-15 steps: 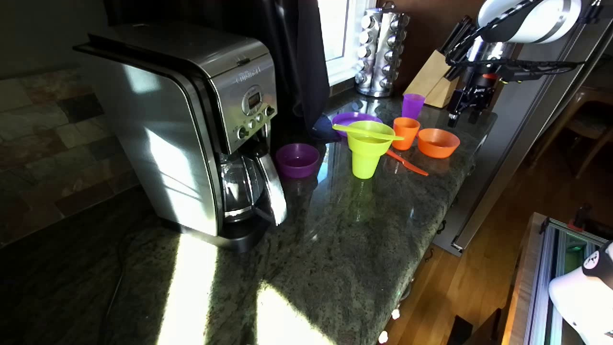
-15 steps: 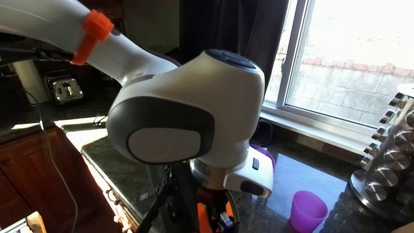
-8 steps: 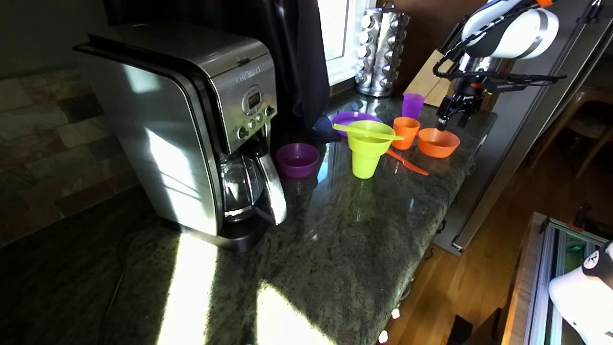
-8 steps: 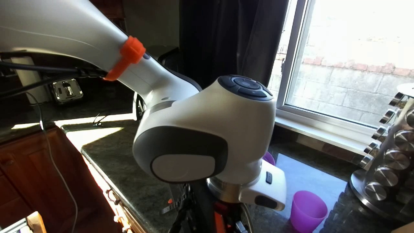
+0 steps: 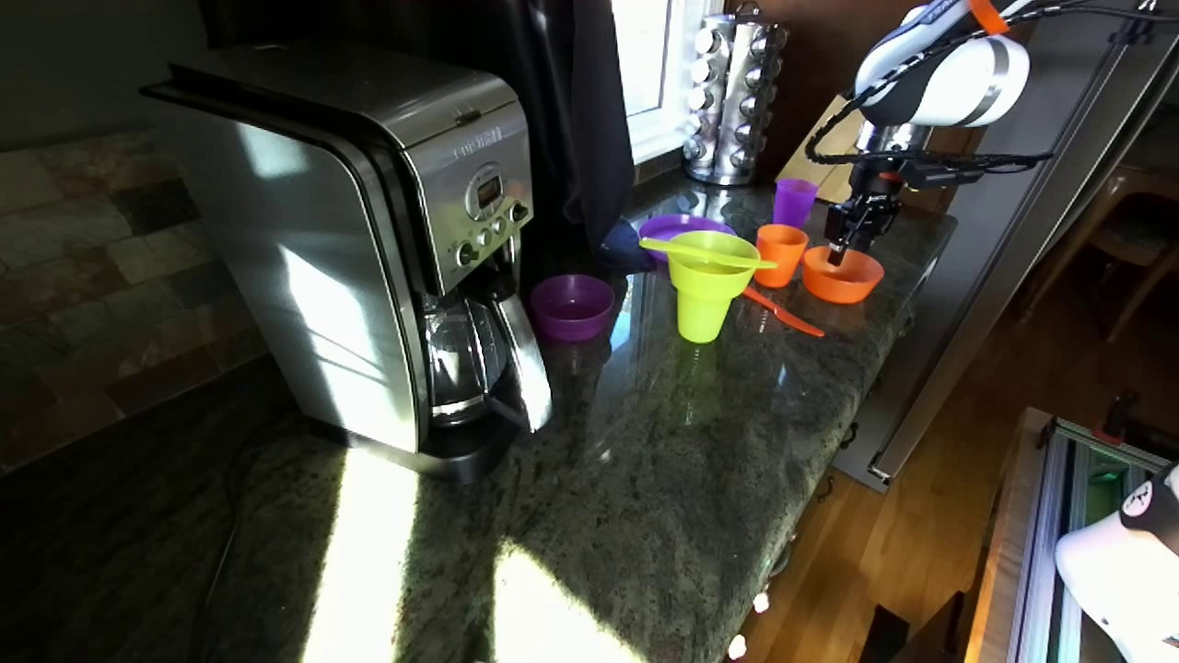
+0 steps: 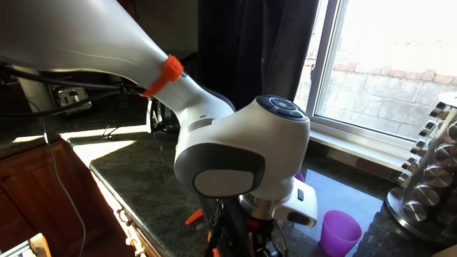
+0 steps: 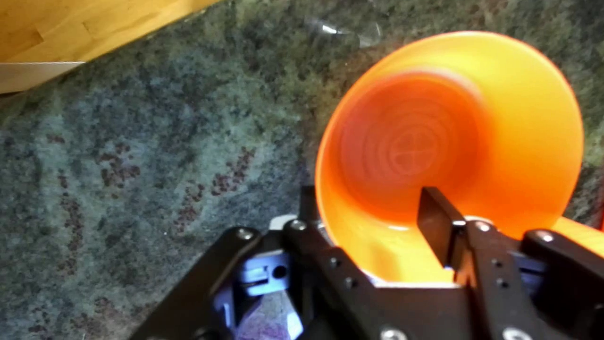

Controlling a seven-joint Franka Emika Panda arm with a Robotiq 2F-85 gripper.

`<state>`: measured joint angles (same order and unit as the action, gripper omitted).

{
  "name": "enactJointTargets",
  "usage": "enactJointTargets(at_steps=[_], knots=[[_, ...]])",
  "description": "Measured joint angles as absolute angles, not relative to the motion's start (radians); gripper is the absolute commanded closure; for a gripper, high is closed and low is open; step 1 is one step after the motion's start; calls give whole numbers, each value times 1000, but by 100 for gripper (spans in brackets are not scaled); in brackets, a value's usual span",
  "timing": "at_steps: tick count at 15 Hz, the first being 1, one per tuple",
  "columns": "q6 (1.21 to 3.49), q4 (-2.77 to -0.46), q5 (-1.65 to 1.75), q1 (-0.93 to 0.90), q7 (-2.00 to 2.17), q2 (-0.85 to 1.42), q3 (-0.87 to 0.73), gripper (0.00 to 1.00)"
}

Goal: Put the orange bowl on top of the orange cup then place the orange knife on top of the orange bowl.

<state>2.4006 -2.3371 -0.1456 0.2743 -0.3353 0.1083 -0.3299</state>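
Now that the gripper (image 7: 369,200) has come down from just above, the orange bowl (image 7: 415,146) stands directly beneath it, its wall passing between two parted fingers (image 7: 433,222): inner finger within the bowl, outer finger beyond the rim, nothing gripped; contact with the wall, cannot tell. Bowl: upright on the counter (image 7: 165,141), not lifted. Orange cup (image 5: 781,260): upright, just beside the bowl and near the tool, the bowl not yet on it. Orange knife (image 5: 788,317): flat on the counter, lower than the tool and apart from it, one end passing behind the yellow-green cup (image 5: 705,308) in an exterior view. Meaning for the task: the approach to the first item appears complete, and closing on the wall is probably next; both placements remain. Risk: held by one side of its rim, the bowl may tilt when raised, spoiling its seat on the cup.
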Motion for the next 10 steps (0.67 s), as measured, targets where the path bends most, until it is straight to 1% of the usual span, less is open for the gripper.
enactJointTargets(at_steps=[1, 3, 4, 10], knots=[[2401, -2329, -146, 277, -335, 119, -325, 82], [2400, -2315, -146, 282, -335, 136, -317, 95], [2400, -2308, -146, 284, -335, 144, -314, 100], [2378, -2270, -137, 290, -336, 159, -309, 99]])
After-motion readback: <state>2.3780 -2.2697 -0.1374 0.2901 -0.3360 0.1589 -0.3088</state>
